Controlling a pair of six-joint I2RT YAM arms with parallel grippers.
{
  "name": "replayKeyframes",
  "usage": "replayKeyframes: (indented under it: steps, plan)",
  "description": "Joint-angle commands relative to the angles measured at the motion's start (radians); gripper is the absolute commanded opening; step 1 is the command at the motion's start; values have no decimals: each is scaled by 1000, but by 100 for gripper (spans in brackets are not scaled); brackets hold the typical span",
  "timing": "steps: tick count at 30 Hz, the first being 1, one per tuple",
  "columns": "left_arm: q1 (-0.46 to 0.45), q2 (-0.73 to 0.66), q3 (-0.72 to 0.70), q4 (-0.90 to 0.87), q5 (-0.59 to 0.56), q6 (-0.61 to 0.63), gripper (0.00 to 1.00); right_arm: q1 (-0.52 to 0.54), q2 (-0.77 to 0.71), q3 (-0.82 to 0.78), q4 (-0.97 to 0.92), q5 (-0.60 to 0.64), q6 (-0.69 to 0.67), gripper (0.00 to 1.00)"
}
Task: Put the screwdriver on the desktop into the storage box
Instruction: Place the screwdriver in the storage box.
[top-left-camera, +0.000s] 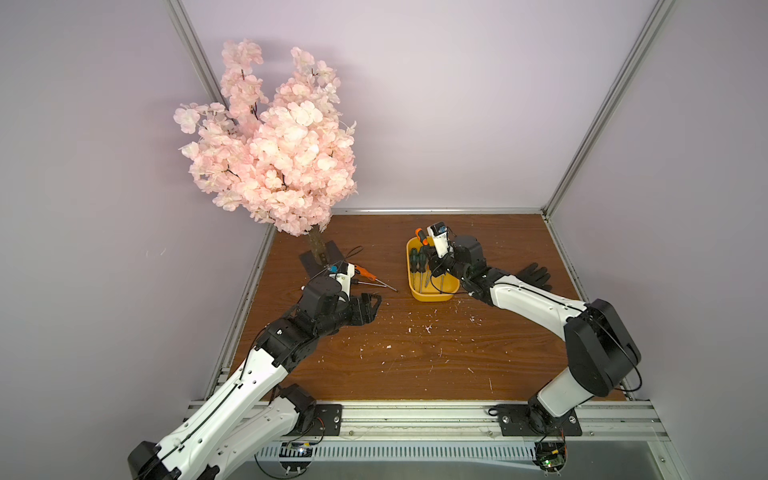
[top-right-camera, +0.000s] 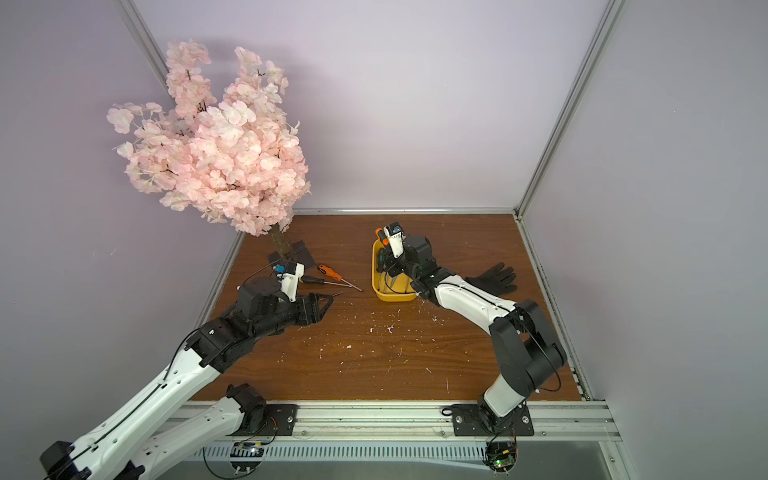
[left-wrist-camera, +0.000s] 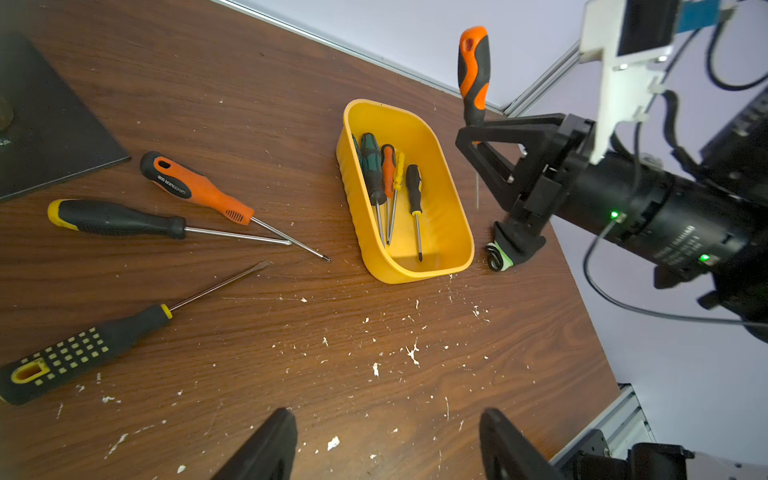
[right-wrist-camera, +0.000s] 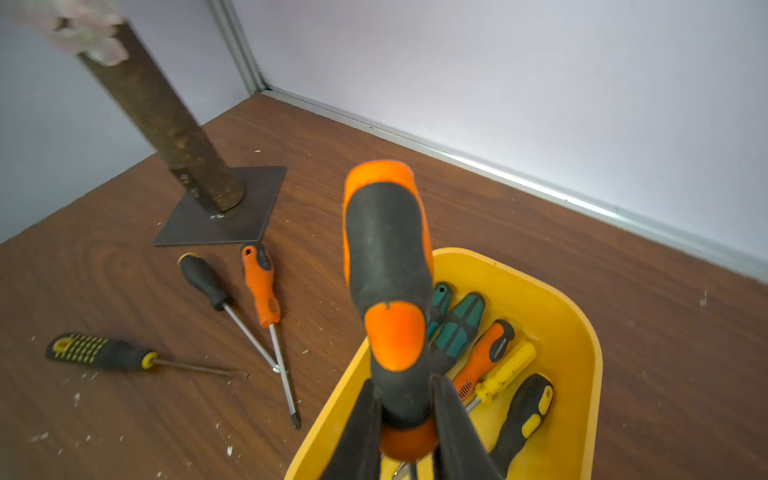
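Right wrist view: right claw is clamped on the neck of a fat orange-and-black rubber-handled screwdriver. Handle up, thin shank pointing down over the shallow yellow plastic storage box. Five smaller screwdrivers already lie flat inside the box. In both top views the box sits just right of frame centre on the brown wood-grain surface.

Left claw: jaws wide, nothing between them, well above the surface left of centre in the top views. Three screwdrivers lie loose on the surface near it:
- orange-and-black handled one
- black one with yellow end cap
- black one with yellow dotted grip

Shanks of the first two meet near the tips.

Judgement: all are rigid, handle-heavy and light enough for one claw. Rubber handles should give grip; the polished shanks are thin and likely to slip or roll. Take each across mid-handle. Lifting either of the touching pair may nudge its neighbour.
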Motion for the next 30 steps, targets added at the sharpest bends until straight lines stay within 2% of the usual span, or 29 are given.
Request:
replayKeyframes:
  steps: [1, 7, 15, 30]
  plan:
    - [5, -18, -12, 17, 17, -17, 73, -16, 45, 71, 15, 51, 217, 6]
    - [5, -27, -29, 15, 28, -13, 73, -21, 124, 126, -55, 121, 342, 7]
    - [5, -30, -47, 23, 33, -6, 72, -24, 188, 159, -155, 184, 435, 8]
    - [5, -22, -61, 45, 36, -20, 72, -25, 239, 121, -194, 206, 492, 11]
